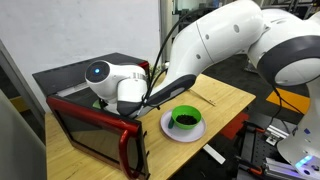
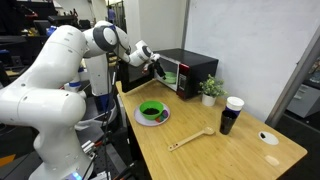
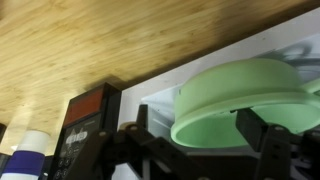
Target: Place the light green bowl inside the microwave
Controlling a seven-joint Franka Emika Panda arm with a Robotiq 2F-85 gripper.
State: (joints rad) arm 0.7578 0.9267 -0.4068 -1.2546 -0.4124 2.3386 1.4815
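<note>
The wrist view stands upside down. The light green bowl sits inside the white cavity of the microwave, with its base on the cavity floor. My gripper is open with its fingers spread wide. One finger crosses the bowl's rim and the other stands clear of its side. In both exterior views my wrist reaches into the microwave, whose red-trimmed door hangs open. The bowl is partly visible there beside the wrist.
A darker green bowl on a white plate sits on the wooden table near the microwave. A small potted plant, a black cup and a wooden spoon stand further along the table.
</note>
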